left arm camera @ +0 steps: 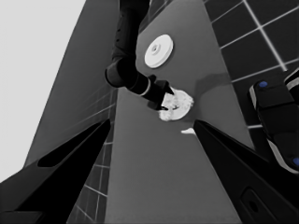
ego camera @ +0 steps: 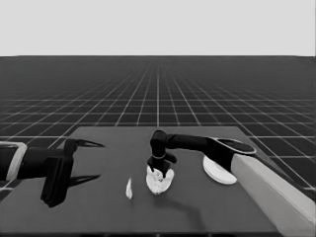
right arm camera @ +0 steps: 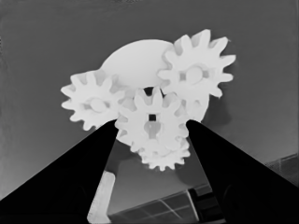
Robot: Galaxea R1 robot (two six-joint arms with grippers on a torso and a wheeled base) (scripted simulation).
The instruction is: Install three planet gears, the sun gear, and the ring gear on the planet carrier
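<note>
Fingers of my right gripper [right arm camera: 152, 128] straddle the centre gear [right arm camera: 152, 122], apart, atop the carrier [right arm camera: 135, 58] mid-table. Risk: teeth unmeshed, gear rides up and tilts. Left gripper [ego camera: 86, 160] parked, open

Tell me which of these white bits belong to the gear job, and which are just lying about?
Part of the job:
- smaller round part
- four gears on it, e.g.
- centre gear, between the right gripper fingers
- larger round part, waiting apart

Lying about:
- thin white piece
</note>
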